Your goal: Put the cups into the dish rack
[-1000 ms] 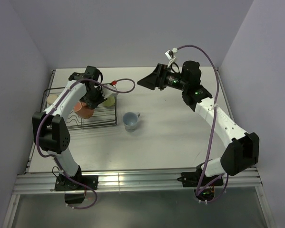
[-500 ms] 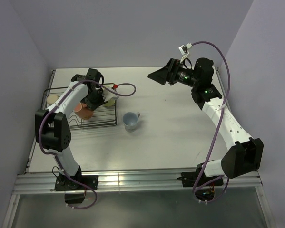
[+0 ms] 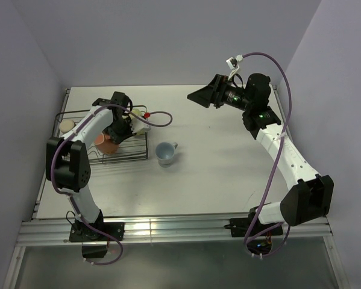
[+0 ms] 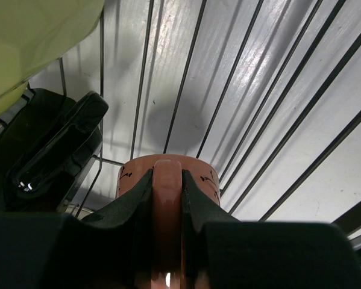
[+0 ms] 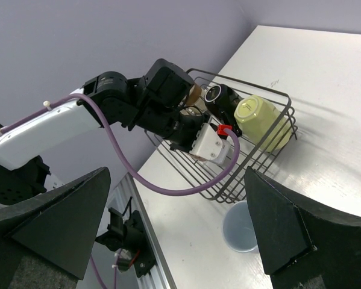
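My pink cup (image 4: 201, 180) is a salmon shade with small dark markings near the rim (too blurred to name the motif), set against my black left gripper (image 4: 167, 180). The yellow mug (image 4: 41, 36) is pale, the black cup (image 5: 219, 96) glossy, the dish rack (image 5: 270, 137) dark wire, the blue mug (image 3: 166, 153) light, the tabletop (image 3: 228, 171) white.
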Motion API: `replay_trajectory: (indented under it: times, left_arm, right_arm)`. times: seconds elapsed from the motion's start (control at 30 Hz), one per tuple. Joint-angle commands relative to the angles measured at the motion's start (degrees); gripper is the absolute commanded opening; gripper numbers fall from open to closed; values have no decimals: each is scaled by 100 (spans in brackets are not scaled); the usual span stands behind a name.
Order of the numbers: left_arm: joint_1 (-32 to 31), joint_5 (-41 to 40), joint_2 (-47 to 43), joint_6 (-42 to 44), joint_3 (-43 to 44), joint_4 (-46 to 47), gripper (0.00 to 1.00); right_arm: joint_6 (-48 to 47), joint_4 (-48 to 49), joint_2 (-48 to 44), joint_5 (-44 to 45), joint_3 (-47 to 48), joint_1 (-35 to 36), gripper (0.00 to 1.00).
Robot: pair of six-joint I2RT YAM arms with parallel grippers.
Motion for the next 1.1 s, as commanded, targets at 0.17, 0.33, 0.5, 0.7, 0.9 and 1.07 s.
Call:
replay_trajectory:
  times: [0.17,0.33,0.5,0.7,0.9,1.07]
  left_arm:
    - [-13,70,77,351,-57,14,6]
    - [-13,44,122,421,-136,92,11]
    - [-13,96,209,421,-110,136,16]
    - [-13,184,289,439,-93,101,24]
    - [-13,246,333,404,-23,23,40]
    - [-13,369,236,395,22,4,45]
  right_arm:
    - [-93,53,-151,-47,215,-40,100]
    - [-128,0,-125,-47,250,-40,100]
    - [-146,-44,-72,-12,303,-31,100]
    - [-155,-96,16,-12,391,-40,100]
    - [-181,-114,60,-47,400,-31,100]
    - [-163,-96,69,-74,408,-31,100]
